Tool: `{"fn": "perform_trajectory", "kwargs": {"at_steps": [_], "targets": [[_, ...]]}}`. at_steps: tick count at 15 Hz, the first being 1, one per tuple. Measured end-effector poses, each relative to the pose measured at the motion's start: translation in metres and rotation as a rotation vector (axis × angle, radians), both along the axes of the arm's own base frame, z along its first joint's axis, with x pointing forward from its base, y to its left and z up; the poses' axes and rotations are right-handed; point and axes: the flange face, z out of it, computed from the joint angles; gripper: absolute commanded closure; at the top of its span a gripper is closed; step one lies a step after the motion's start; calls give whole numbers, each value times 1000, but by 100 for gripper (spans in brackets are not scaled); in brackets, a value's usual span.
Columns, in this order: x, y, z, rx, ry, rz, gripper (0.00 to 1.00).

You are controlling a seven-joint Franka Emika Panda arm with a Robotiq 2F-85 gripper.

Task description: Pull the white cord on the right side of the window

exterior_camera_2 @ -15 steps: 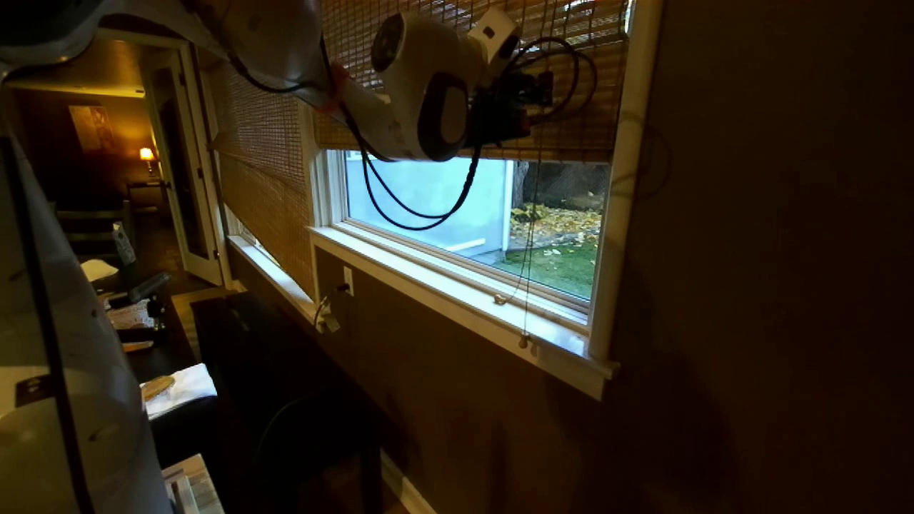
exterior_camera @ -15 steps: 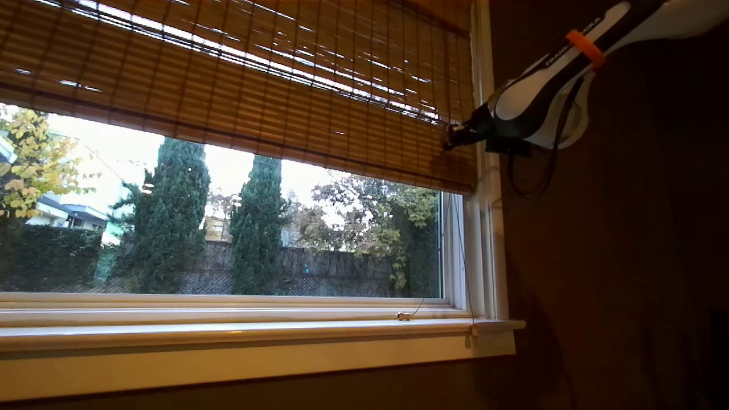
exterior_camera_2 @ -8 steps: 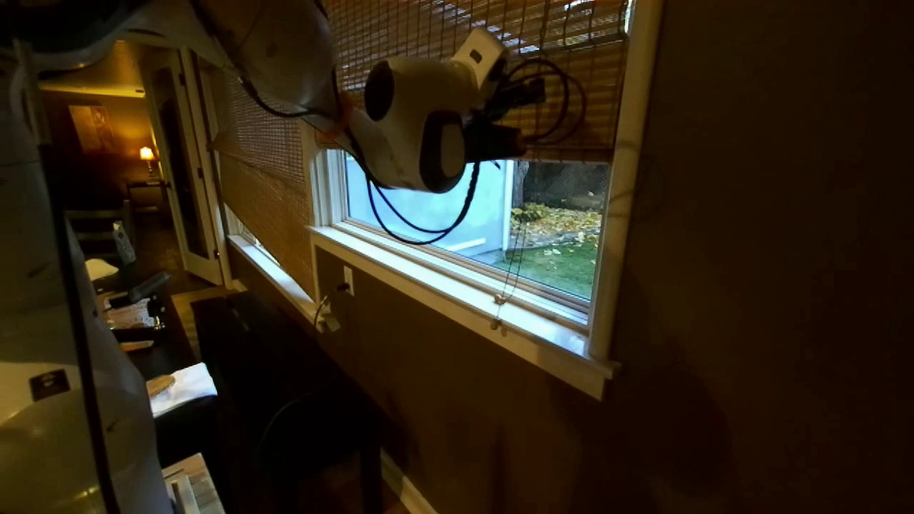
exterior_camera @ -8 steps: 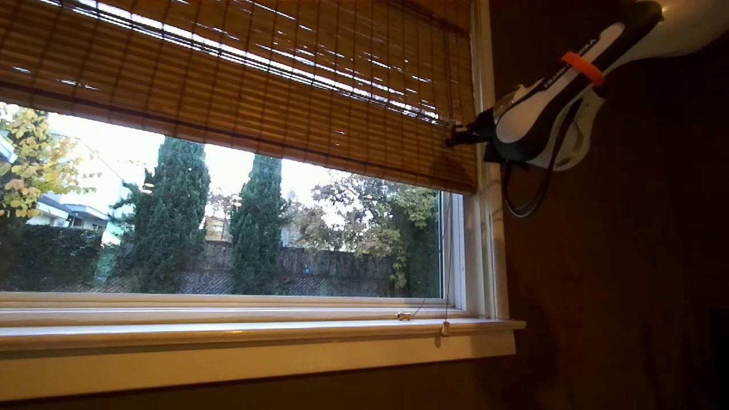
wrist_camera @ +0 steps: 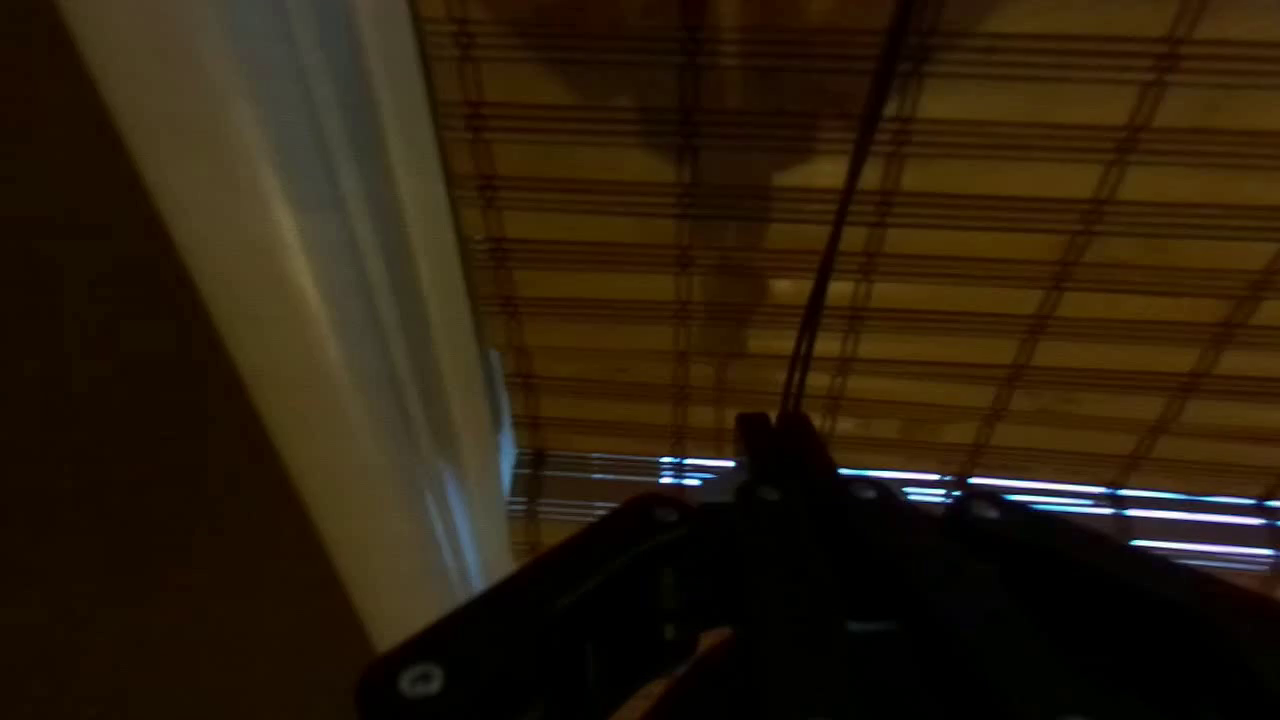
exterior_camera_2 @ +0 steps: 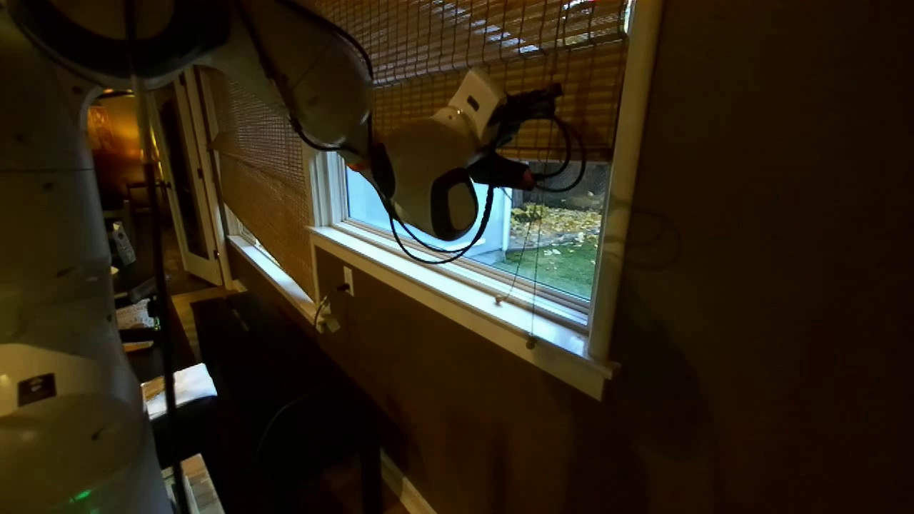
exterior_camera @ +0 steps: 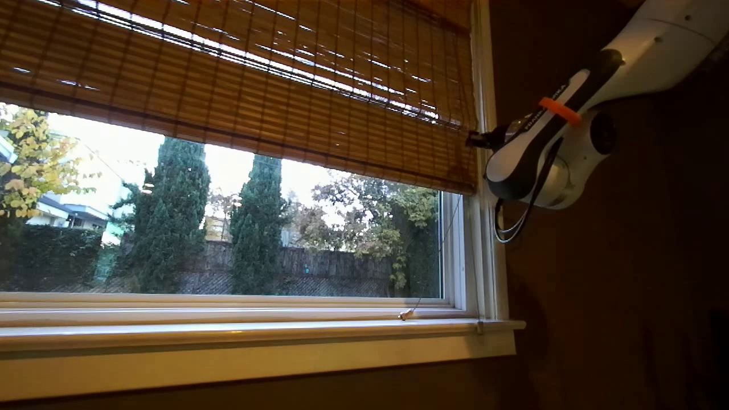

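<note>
Dim wall (exterior_camera: 621,273) beside window (exterior_camera: 228,228); jaws near its edge, pressed together, seemingly pinching cord (wrist_camera: 843,210).

Tall door (exterior_camera_2: 194,193), wall outlet (exterior_camera_2: 348,280), brown wall (exterior_camera_2: 771,285)

The blind (exterior_camera: 273,108) is a rough, matt weave, bamboo by its look. The window (exterior_camera: 353,228) is smooth, clear glass; its white frame (exterior_camera: 491,250) looks painted with a soft gloss, and the sill (exterior_camera: 256,330) shines more. The wall (exterior_camera: 615,273) at right is matt. Smooth, faintly glossy plastic seems to shell the arm (exterior_camera: 649,62). The black hand (wrist_camera: 782,425) carries shiny screw heads (wrist_camera: 421,680).
</note>
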Motion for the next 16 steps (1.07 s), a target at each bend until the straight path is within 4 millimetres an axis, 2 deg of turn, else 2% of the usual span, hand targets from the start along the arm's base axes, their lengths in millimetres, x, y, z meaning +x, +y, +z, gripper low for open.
{"fn": "perform_trajectory", "kwargs": {"at_steps": [1,2,3,6,9,11,13,16], "targets": [[4,3,0,29,-8,28,71],[10,7,0,68,-2,72,66],[17,10,-9,108,29,106,58],[27,-9,-75,241,121,-6,38],[37,-4,-127,333,225,89,17],[36,-3,-152,357,315,128,2],[33,-11,-165,312,413,87,0],[23,-26,-166,233,543,30,0]]}}
